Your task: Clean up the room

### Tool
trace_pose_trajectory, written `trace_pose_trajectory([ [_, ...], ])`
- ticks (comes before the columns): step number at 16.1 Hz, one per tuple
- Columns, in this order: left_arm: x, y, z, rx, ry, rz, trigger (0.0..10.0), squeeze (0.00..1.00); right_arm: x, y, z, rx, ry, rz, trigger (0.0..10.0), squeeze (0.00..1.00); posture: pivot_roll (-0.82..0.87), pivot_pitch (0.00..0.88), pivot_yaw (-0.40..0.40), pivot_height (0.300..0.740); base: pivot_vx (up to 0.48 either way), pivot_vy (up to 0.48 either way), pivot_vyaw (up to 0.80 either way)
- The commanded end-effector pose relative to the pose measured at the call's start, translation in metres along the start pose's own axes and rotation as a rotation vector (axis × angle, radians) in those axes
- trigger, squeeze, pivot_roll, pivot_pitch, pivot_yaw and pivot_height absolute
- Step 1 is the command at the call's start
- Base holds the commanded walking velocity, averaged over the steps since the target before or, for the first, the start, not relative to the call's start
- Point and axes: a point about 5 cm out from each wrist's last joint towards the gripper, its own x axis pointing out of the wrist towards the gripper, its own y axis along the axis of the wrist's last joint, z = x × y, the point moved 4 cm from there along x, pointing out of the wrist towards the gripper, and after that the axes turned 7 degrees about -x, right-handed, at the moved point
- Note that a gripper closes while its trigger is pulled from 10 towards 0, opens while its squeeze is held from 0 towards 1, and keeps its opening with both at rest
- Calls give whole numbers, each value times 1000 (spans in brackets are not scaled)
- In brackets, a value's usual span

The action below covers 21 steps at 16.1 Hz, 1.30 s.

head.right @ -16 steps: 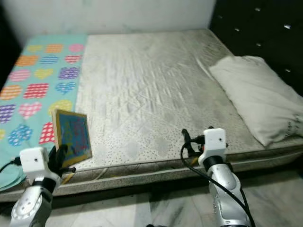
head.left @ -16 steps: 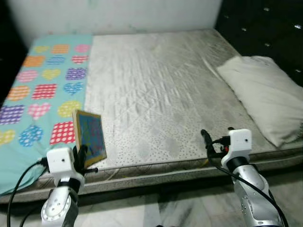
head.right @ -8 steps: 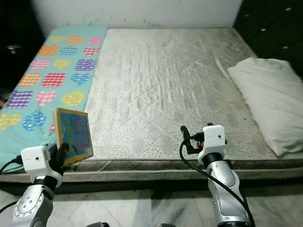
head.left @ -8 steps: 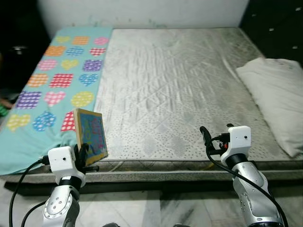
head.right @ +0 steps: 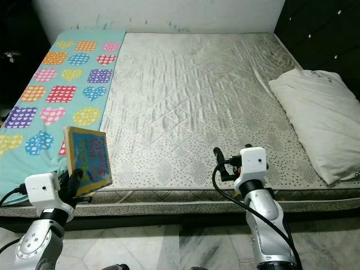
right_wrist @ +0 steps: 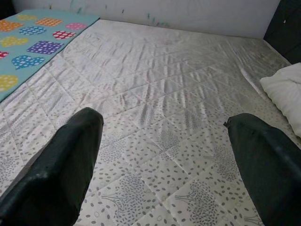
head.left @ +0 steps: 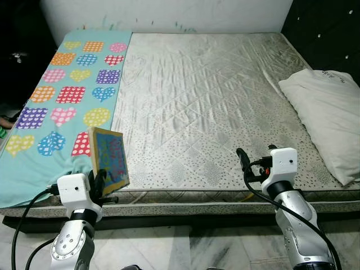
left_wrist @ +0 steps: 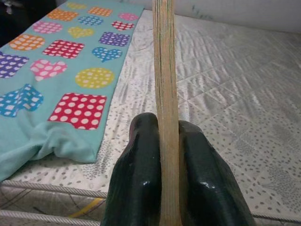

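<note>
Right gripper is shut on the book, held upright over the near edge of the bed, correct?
Wrong arm: the left gripper is shut on the book, held upright over the near edge of the bed, as the left wrist view shows. The right gripper is open.

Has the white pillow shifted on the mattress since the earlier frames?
No. The white pillow lies along the grey quilted mattress's right edge as before; the camera moved.

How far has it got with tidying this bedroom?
Partly there, by the look of it. The quilted grey mattress has no loose clutter. In hand: the left gripper clamps a thin colourful book. The right gripper hangs open. Left: putting the book away, perhaps straightening the white pillow.
</note>
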Motion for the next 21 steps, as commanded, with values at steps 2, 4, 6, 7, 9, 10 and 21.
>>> trace_pose_trajectory([
  [2, 2, 12, 4, 7, -30, 54, 10000, 0, -1, -3, 0, 8, -2, -7, 10000, 0, -127, 89, -2, 740, 287, 0, 0],
  [4, 1, 13, 5, 7, -35, 55, 10000, 0, -1, -3, 0, 9, -3, -8, 10000, 0, -127, 94, 0, 740, 315, 0, 0],
  [6, 2, 13, 5, 5, -39, 54, 10000, 0, -1, -3, 0, 9, -4, -8, 10000, 0, -128, 94, 0, 740, 315, 0, 0],
  [7, 2, 13, 5, 5, -40, 55, 10000, 0, -1, -3, 0, 9, -4, -8, 10000, 0, -128, 94, 0, 740, 311, 0, 0],
  [9, 2, 13, 5, 4, -41, 53, 10000, 0, -1, -3, 0, 8, -5, -7, 10000, 0, -128, 95, 0, 740, 309, 0, 0],
  [10, 2, 12, 5, 5, -37, 50, 10000, 0, -1, -3, 1, 8, -6, -7, 10000, 0, -128, 95, 0, 740, 274, 0, 0],
  [21, 4, 8, 2, 10, -11, 20, 10000, 0, 0, -3, 1, 11, -13, -6, 10000, 0, -128, 98, 5, 740, 195, 0, 0],
])
